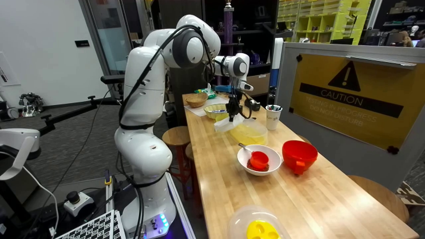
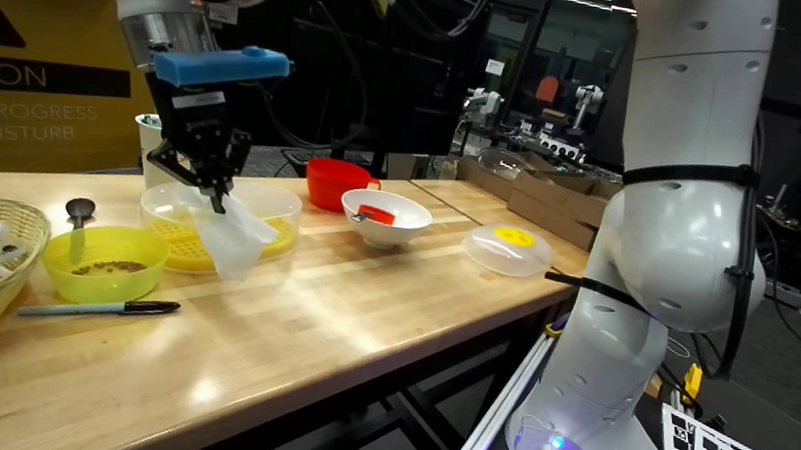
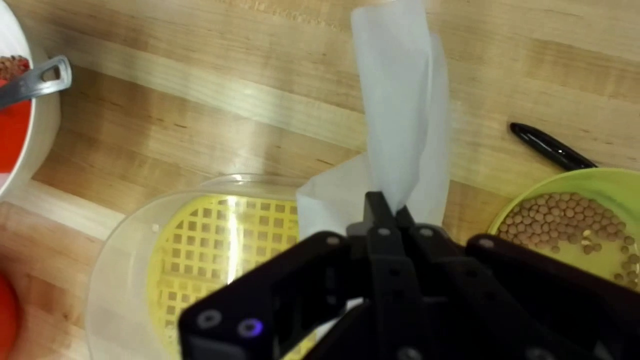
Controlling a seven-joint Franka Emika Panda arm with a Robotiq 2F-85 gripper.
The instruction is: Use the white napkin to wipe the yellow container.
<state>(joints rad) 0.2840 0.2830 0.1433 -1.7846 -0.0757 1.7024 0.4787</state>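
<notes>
Pale and glossy, a long wooden table (image 1: 219,172) runs alongside a grey partition (image 1: 338,156) that carries a yellow caution sign (image 1: 352,106). Over the table, a crumpled white paper napkin (image 2: 238,243) droops from the black two-fingered pincer (image 3: 391,209), whose tips are pinched together on it. Both hang at one edge of a low, wide, pale yellow translucent plastic container (image 3: 120,280); whether the napkin touches it or dangles clear, I cannot tell from these angles. As I judge it, picking up the napkin and reaching the container are done; what seems left now is letting the napkin go. Just beside the container sits a bright yellow round plastic bowl (image 2: 106,288) of brown pellets (image 3: 565,220), with a grey, black-capped marker (image 2: 96,310) near it. On the container's opposite side stands a round white bowl (image 2: 388,233) holding a red scoop (image 1: 259,161), and next to that a red handled bowl (image 1: 299,154).
</notes>
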